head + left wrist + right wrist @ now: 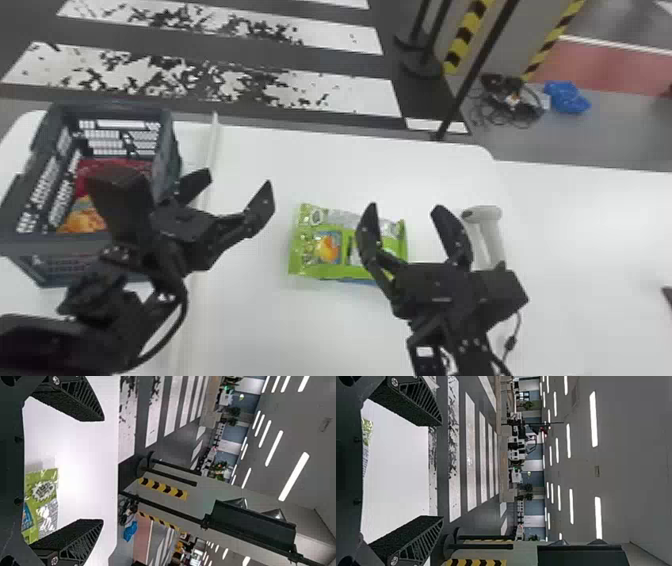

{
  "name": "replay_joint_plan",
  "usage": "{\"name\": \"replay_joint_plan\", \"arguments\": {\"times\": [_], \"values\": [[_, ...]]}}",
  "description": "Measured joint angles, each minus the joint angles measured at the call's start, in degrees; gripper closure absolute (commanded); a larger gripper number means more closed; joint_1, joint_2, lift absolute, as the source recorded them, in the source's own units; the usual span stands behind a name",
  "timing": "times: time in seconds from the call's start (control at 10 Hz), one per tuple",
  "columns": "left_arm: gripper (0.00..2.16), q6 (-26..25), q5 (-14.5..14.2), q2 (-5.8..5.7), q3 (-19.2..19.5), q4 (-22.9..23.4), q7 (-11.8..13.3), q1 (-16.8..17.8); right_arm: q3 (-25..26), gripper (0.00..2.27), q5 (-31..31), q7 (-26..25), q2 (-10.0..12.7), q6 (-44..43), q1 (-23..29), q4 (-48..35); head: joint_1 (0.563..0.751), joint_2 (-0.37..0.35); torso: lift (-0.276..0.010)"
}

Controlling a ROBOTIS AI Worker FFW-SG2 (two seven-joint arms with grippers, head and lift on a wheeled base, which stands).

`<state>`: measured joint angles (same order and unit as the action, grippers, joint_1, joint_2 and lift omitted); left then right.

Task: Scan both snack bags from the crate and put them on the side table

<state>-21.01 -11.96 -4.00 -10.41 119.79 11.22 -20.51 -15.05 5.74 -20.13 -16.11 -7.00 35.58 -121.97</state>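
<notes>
Well, white table (280,325), striped floor (370,95)

Looking out from left gripper (239,179) with black fingers (75,399) wide apart. Looking at green snack bag (42,489), partly hidden, on white table (87,455). Past that, seeing stripy floor (128,427) and long ceiling lights (294,477).

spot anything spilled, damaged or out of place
Nothing looks spilled. On the floor beyond the table, a dark tangle of cables lies beside a crumpled blue thing, and the white stripes are patchy, as if worn.
</notes>
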Motion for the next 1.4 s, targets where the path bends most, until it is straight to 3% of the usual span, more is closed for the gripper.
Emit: {"name": "replay_joint_plan", "arguments": {"times": [0.2, 0.5, 0.7, 0.9, 1.1, 1.2, 1.3, 1.4], "values": [[0.05, 2.7, 2.3, -1.08, 4.2, 6.3, -1.0, -4.5, -0.7, 0.06, 0.2, 0.0, 0.0, 0.3, -0.6, 0.3, 0.695, -0.084, -0.087], [0.05, 4.5, 1.6, -1.27, 10.2, 9.2, -0.8, -8.6, -1.7, 0.04, 1.3, 0.2, 0.0, -0.2, -1.5, 1.2, 0.695, 0.013, -0.087], [0.05, 5.3, 1.3, -1.27, 11.7, 9.5, -0.8, -9.6, -2.0, 0.05, 0.0, 0.7, -0.1, -3.1, -1.6, 2.3, 0.695, 0.034, -0.087], [0.05, 5.4, 1.2, -1.26, 12.0, 9.5, -0.9, -9.6, -3.0, 0.07, -2.0, 0.2, -0.1, -14.0, -1.6, 5.1, 0.695, 0.045, -0.087], [0.05, 5.3, 1.2, -1.2, 12.0, 9.5, -0.9, -9.6, -3.4, 0.19, -2.7, 0.2, -0.1, -15.2, -1.9, 6.2, 0.695, 0.05, -0.087], [0.05, 5.3, 1.2, -1.18, 12.0, 9.5, -0.9, -9.7, -3.4, 0.81, -2.8, 0.5, -0.1, -13.0, -2.3, 6.6, 0.695, 0.052, -0.087], [0.05, 5.2, 1.2, -1.18, 12.0, 9.5, -0.9, -9.9, -3.4, 1.89, -2.8, 1.6, -0.1, -10.7, -2.5, 7.0, 0.695, 0.058, -0.087], [0.05, 5.2, 1.2, -1.22, 12.1, 9.4, -0.9, -10.2, -3.5, 2.12, -2.9, 2.4, -0.1, -7.7, -2.7, 7.1, 0.695, 0.066, -0.087]]}}
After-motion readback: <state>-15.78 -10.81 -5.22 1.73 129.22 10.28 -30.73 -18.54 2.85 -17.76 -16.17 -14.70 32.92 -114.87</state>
